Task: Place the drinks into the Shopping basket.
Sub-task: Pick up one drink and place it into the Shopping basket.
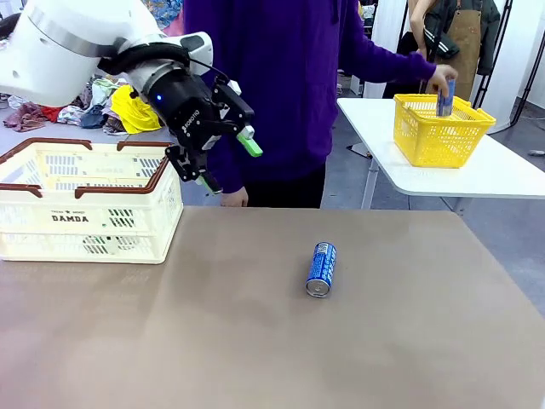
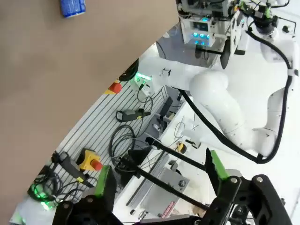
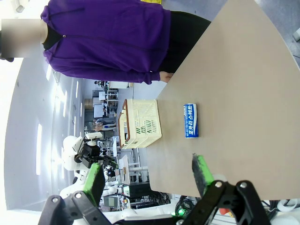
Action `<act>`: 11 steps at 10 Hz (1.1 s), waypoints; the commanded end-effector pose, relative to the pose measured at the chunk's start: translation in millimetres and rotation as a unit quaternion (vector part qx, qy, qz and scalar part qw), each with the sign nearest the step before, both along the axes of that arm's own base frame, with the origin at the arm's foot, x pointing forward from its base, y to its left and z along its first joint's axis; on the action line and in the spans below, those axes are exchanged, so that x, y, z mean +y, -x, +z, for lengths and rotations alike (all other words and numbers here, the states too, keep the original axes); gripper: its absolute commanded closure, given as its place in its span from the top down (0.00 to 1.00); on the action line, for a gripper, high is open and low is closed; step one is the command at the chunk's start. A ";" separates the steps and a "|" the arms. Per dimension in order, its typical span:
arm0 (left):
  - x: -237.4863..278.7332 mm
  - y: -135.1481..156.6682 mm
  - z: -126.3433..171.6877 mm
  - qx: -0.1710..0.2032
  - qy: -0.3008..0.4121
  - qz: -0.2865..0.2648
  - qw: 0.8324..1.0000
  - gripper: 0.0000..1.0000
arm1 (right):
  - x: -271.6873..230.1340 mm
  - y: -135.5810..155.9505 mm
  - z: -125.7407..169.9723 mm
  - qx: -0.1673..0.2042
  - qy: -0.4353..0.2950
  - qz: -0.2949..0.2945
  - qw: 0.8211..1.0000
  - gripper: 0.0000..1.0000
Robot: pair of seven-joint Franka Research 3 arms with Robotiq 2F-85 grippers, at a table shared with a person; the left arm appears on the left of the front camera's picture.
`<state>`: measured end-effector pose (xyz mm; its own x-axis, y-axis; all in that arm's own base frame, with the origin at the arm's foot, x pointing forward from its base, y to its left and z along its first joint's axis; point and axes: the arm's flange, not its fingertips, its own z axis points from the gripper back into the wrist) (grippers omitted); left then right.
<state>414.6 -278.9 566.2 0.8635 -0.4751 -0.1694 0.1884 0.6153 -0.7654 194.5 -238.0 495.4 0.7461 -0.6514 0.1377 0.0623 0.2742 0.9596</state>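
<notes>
Front view: our left gripper (image 1: pixel 230 164) hangs spread wide and empty just right of the Shopping basket (image 1: pixel 85 200), and a blue drink can (image 1: pixel 321 269) lies on its side on the table (image 1: pixel 170 341), well apart from both. Our right gripper (image 3: pixel 148 178) is gaping too, holding nothing, while the person's hand (image 1: pixel 439 81) holds another blue can (image 1: pixel 445 100) at the yellow basket (image 1: pixel 438 141).

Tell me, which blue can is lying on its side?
The blue can on the brown table; the other can is upright in the person's hand at the yellow basket.
</notes>
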 end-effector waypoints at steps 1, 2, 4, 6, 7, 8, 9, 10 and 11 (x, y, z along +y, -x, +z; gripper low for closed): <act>18.4 0.1 19.3 -0.009 0.008 -0.010 1.000 1.00 | -1.4 -2.1 1.6 -0.019 -0.001 0.001 1.000 1.00; 18.4 0.1 19.3 -0.009 0.008 -0.010 1.000 1.00 | -1.4 -2.1 1.6 -0.019 -0.001 0.001 1.000 1.00; 18.4 0.1 19.3 -0.009 0.008 -0.010 1.000 1.00 | -1.4 -2.1 1.6 -0.019 -0.001 0.001 1.000 1.00; -14.2 -11.9 16.5 -0.004 -0.051 0.025 0.998 1.00 | -1.4 -2.1 1.6 -0.019 -0.001 0.001 1.000 1.00; -40.4 -20.5 13.1 0.006 -0.084 0.026 0.996 1.00 | -1.4 -2.1 1.6 -0.019 -0.001 0.001 1.000 1.00; -62.6 -28.6 6.8 0.017 -0.112 0.022 0.993 1.00 | -1.4 -2.1 1.6 -0.019 -0.001 0.001 1.000 1.00; -85.7 -39.6 -4.3 0.027 -0.154 0.030 0.987 1.00 | -1.4 -2.1 1.6 -0.019 -0.001 0.001 1.000 1.00; -108.3 -48.0 -20.9 0.036 -0.186 0.033 0.981 1.00 | -1.4 -2.1 1.6 -0.019 -0.001 0.001 1.000 1.00; -121.5 -50.9 -32.8 0.039 -0.198 0.036 0.979 1.00 | -1.4 -2.1 1.6 -0.019 -0.001 0.001 1.000 1.00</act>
<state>448.6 -391.7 525.4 0.8757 -0.3211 -0.3605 0.0986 0.8499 -0.5176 194.5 -238.0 495.4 0.7461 -0.6514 0.1377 0.0623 0.2742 0.9597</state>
